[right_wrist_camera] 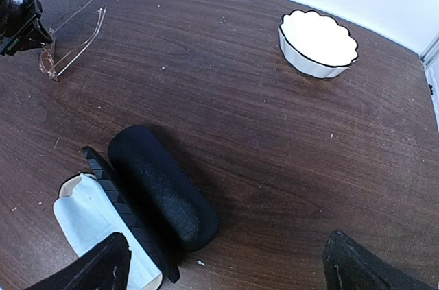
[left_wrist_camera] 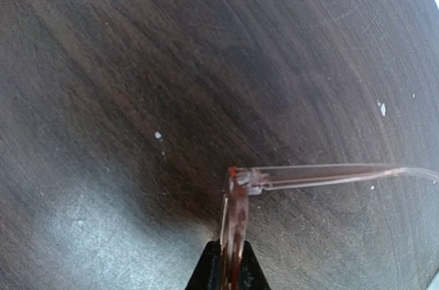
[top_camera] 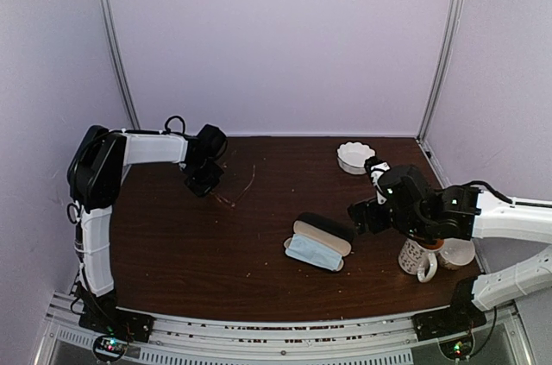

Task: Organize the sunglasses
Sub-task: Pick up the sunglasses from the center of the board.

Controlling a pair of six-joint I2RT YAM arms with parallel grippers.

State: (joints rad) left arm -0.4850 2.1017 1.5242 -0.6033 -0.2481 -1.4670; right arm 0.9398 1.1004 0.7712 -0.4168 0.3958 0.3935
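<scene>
Reddish-copper sunglasses (left_wrist_camera: 235, 221), black case (right_wrist_camera: 164, 194), light-blue cloth (right_wrist_camera: 89, 221), white black-rimmed bowl (right_wrist_camera: 318, 40), dark-brown wood-grain table (right_wrist_camera: 274, 139).

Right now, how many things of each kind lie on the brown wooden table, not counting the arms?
Thin reddish-copper wire glasses: 1
Black oblong glasses case: 1
Light-blue cloth: 1
White scalloped ceramic bowl: 1
Patterned mug and plain pale bowl: 2
Total: 6
</scene>
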